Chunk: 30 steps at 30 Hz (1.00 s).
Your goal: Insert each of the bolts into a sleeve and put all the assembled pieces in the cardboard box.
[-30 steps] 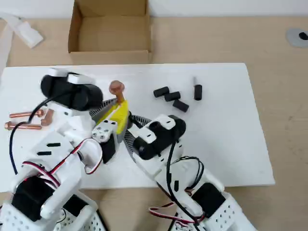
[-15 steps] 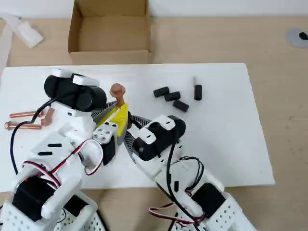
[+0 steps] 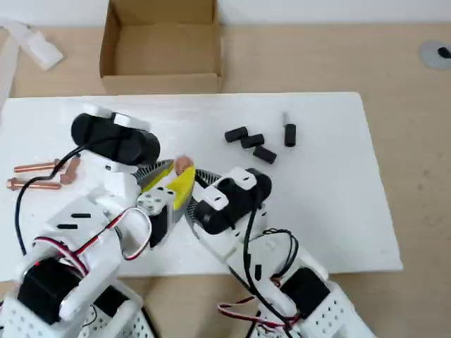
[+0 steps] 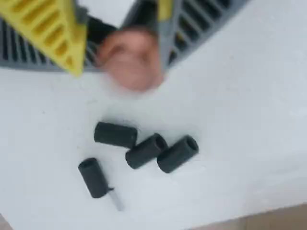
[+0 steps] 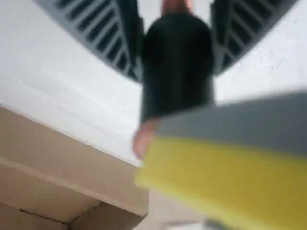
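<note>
My left gripper [image 4: 122, 60], with its yellow finger [image 3: 177, 184], is open around a copper bolt [image 4: 130, 62] whose head [image 3: 183, 165] shows just above the two grippers in the high view. Right against it, my right gripper [image 5: 177, 43] is shut on a black sleeve [image 5: 177, 72], and copper pokes out at the sleeve's end [image 5: 141, 139]. Several loose black sleeves [image 3: 252, 141] lie on the white board, also seen from the left wrist [image 4: 144, 151]. The cardboard box [image 3: 162, 46] stands open beyond the board.
Three more copper bolts [image 3: 35, 184] lie at the board's left edge beside the left arm's black motor [image 3: 116, 137]. The white board [image 3: 331, 211] is bare along its right edge. A white object [image 3: 39, 46] lies at the far left of the table.
The left gripper has swung the bolt down and toward the right gripper; the bolt head dropped from above the grippers to right beside the sleeve. The right arm barely moved.
</note>
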Available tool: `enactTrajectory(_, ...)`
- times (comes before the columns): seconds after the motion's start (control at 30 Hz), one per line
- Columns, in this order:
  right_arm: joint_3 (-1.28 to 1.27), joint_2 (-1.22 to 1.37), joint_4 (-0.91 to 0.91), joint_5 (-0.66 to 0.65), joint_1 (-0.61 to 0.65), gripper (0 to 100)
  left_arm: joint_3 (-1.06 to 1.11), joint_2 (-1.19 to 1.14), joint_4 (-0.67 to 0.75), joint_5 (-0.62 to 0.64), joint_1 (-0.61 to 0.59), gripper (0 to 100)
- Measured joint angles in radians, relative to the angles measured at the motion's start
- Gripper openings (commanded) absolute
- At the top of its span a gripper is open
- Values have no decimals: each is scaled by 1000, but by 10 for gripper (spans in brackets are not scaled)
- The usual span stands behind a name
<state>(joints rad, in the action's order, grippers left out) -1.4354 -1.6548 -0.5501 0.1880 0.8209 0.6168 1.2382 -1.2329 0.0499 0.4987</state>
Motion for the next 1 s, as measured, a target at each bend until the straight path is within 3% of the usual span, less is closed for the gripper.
enactTrajectory(0.17,2,14,0,-2,-15,9,-149,-2,-97,41,-57,119)
enactTrajectory(0.27,49,91,0,-2,-57,9,-296,-15,-180,41,-124,43)
enactTrajectory(0.33,123,183,0,-2,-87,9,-374,-46,-244,37,-169,0)
enactTrajectory(0.5,407,511,0,-2,-150,9,-482,-129,-316,-48,-334,3)
enactTrajectory(0.77,921,1079,0,-2,-222,9,-411,-143,-249,-69,-718,3)
enactTrajectory(1.0,1324,1534,0,-2,-292,9,-160,-153,-123,-150,-825,3)
